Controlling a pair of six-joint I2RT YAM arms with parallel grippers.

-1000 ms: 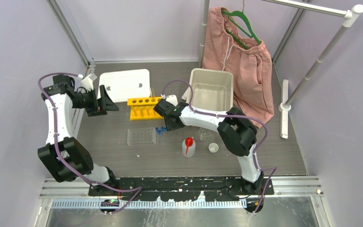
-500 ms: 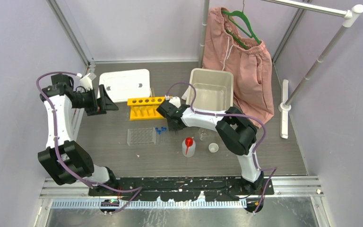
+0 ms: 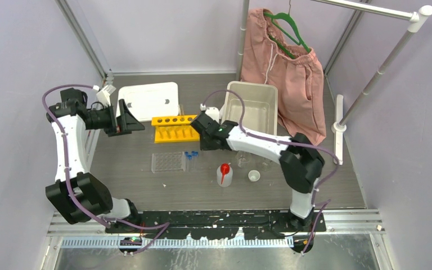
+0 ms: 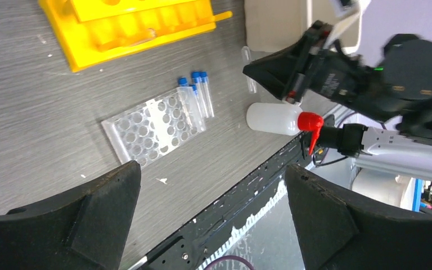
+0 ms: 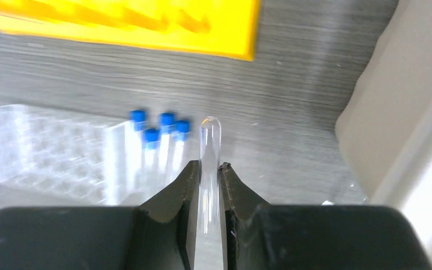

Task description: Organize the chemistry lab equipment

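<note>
Yellow rack (image 5: 118,22) cut off at top; tube (image 5: 210,143) base hidden between jaws.

Yellow rack (image 4: 129,28) at top; clear grid tray (image 4: 152,126) on grey surface (image 4: 45,112), blue-capped tubes (image 4: 199,93) just beside it; red-spouted bottle (image 4: 275,118) rightward; black fingers (image 4: 84,225) spread wide below.

free: table (image 3: 129,169) left of grid rack (image 3: 169,162) | obstacles: yellow rack (image 3: 171,128), bin (image 3: 251,84) flank right tool (image 5: 208,166)

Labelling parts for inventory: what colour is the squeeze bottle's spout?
Red spout, best seen in the left wrist view.
</note>
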